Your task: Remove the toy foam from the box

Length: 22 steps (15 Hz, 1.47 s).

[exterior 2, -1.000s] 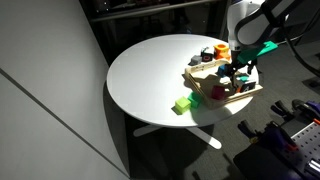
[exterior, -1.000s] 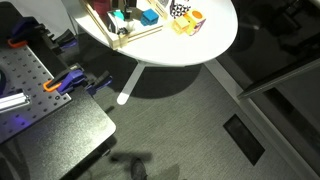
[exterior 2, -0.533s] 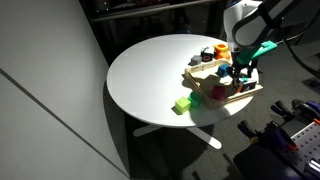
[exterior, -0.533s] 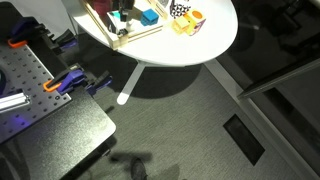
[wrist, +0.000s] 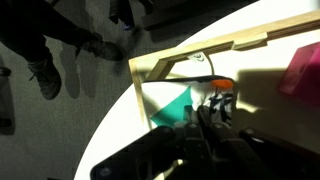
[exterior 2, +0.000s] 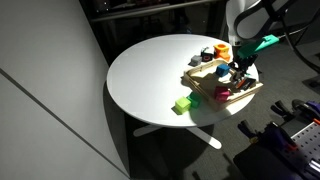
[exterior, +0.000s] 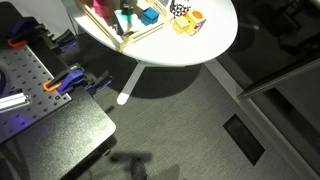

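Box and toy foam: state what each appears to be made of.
The box looks like light bare wood: pale tan, matte, straight-cut rim strips meeting at a corner. The toy foam seems foam or soft plastic: flat matte white with a turquoise patch, no gloss; its texture is too blurred to settle it.

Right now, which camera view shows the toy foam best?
The wrist view: the toy foam appears large and white with a turquoise triangle on it, inside a corner of the box. In both exterior views the foam is much smaller and harder to make out.
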Each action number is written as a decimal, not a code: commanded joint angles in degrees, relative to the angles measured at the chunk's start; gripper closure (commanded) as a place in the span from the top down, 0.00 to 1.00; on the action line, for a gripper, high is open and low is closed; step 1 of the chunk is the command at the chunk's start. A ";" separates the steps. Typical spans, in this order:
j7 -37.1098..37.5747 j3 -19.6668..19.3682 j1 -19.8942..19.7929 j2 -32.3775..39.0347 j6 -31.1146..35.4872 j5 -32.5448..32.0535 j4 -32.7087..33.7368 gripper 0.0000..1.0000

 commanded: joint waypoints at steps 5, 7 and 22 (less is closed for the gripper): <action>-1.43 0.21 -2.86 -9.45 -0.55 1.82 -3.04 0.03; -1.58 0.13 -3.98 -11.95 -0.26 2.24 -3.96 0.03; -0.92 -2.87 -13.46 -12.97 2.32 4.66 -1.36 0.03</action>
